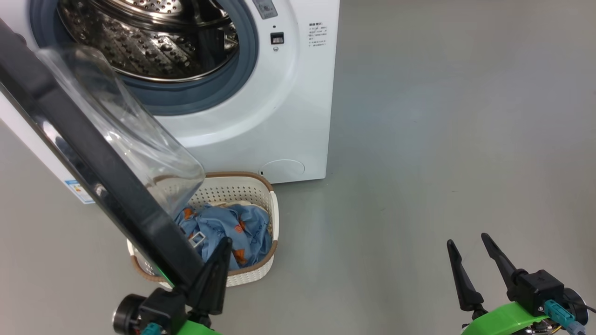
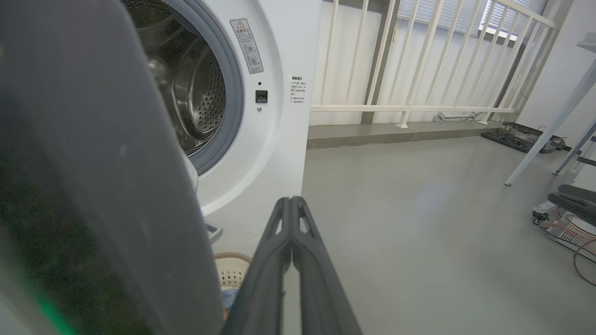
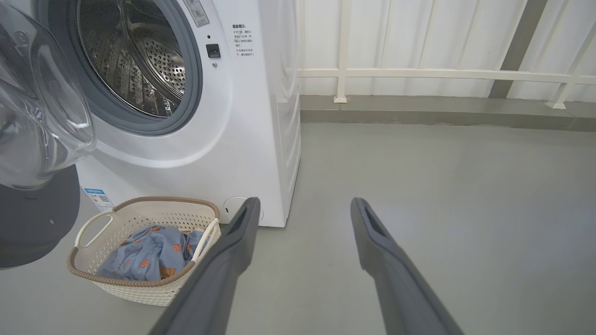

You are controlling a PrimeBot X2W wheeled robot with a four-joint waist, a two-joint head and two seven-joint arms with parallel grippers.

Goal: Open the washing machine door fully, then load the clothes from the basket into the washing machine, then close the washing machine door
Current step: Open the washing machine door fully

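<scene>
The washing machine stands with its steel drum exposed. Its door hangs open towards me, the black rim running diagonally and the glass bowl bulging over the basket. The cream basket sits on the floor before the machine, holding the blue patterned clothes. My left gripper is shut with nothing in it, close against the right side of the door rim's lower end; the door looms left of the gripper. My right gripper is open and holds nothing, over bare floor right of the basket.
Grey floor stretches to the right of the machine. A white railing runs along the back wall. Table legs and wheeled equipment with cables stand at the far right.
</scene>
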